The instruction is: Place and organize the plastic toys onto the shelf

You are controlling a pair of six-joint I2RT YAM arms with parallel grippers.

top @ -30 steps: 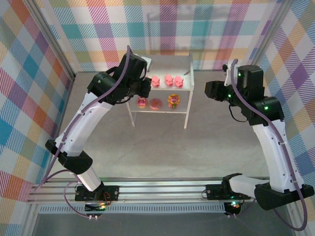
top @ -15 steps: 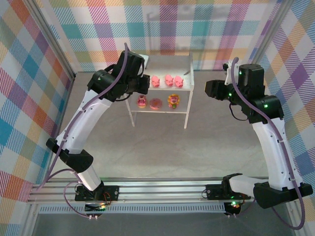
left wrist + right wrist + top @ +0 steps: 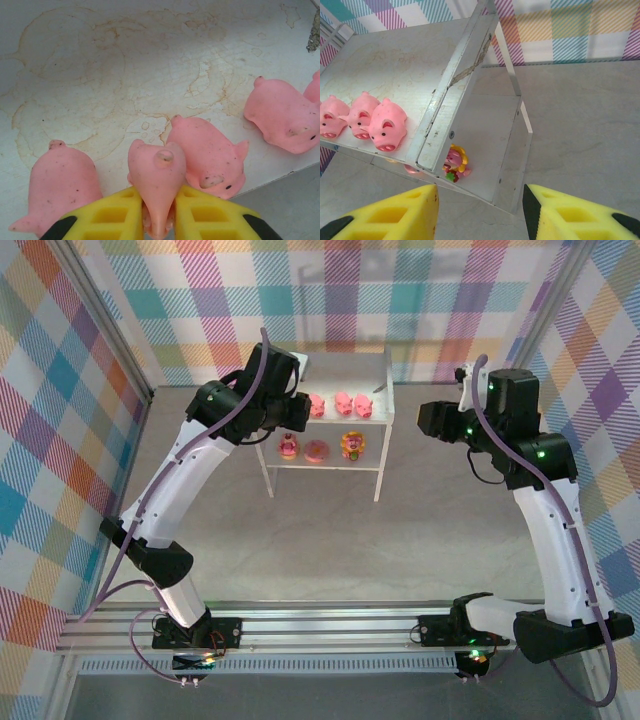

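My left gripper [image 3: 157,220] is shut on a pink pig [image 3: 156,172], its yellow pads pressing both sides of the toy. It is over the stained top of the white shelf [image 3: 125,65], between one pig on the left [image 3: 62,185] and one on the right [image 3: 210,155]; another pig [image 3: 285,117] lies further right. From above, my left gripper [image 3: 293,412] covers the top tier's left front, beside three pigs [image 3: 343,403]. On the lower tier stand a pink-red figure [image 3: 289,448], a donut [image 3: 317,451] and a yellow-orange figure [image 3: 352,445]. My right gripper [image 3: 480,210] hangs open right of the shelf [image 3: 410,65].
The shelf [image 3: 340,375] stands at the back middle of the grey table, close to the plaid back wall. Metal frame posts run along both sides. In the right wrist view, three pigs [image 3: 362,115] line the top tier's front edge, with the yellow figure [image 3: 454,162] below.
My left arm has shifted slightly over the shelf's left end. The right arm and the toys on the shelf have stayed where they were.
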